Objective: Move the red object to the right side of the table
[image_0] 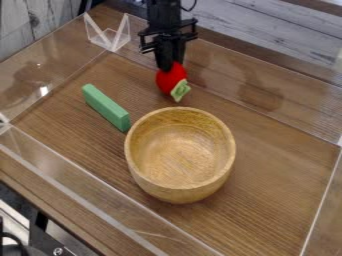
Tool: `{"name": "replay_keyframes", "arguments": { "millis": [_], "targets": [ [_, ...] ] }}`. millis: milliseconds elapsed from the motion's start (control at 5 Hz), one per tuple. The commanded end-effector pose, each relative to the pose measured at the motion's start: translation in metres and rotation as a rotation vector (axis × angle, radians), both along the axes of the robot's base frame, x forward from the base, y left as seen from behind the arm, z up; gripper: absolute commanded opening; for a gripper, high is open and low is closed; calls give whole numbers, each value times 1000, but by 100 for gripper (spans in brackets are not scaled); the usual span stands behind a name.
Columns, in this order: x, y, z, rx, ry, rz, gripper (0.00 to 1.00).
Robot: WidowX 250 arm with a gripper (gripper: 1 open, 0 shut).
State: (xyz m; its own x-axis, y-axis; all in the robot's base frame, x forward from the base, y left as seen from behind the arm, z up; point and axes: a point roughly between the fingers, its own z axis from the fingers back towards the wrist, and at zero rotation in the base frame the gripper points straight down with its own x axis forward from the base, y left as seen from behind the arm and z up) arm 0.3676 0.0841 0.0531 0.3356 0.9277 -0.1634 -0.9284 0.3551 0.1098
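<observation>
The red strawberry toy (170,78) is toward the back of the surface (281,170), left of its middle, with its green leafy end turned down toward the front. It appears to hang just above the wood, which suits a toy already lifted and being carried. The hand (167,62) comes down on it from straight above, its dark fingers narrowed onto the top of the strawberry toy, so it looks gripped rather than merely touched. The black arm rises nearly upright from there to the top edge of the view. Just in front stands the wooden bowl (181,153), apart from the toy; the green block (106,106) lies to the left. The right side, where the toy belongs, lies open beyond the bowl.
</observation>
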Motion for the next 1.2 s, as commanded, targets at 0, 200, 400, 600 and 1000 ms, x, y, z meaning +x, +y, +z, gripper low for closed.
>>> {"name": "replay_keyframes", "arguments": {
  "millis": [0, 200, 400, 600, 1000],
  "targets": [
    [5, -4, 15, 16, -48, -24, 0],
    [5, -9, 9, 18, -44, 32, 0],
    [3, -8, 41, 11, -91, 57, 0],
    [2, -7, 73, 4, -137, 81, 0],
    [-6, -65, 102, 2, -180, 114, 0]
  ]
}}
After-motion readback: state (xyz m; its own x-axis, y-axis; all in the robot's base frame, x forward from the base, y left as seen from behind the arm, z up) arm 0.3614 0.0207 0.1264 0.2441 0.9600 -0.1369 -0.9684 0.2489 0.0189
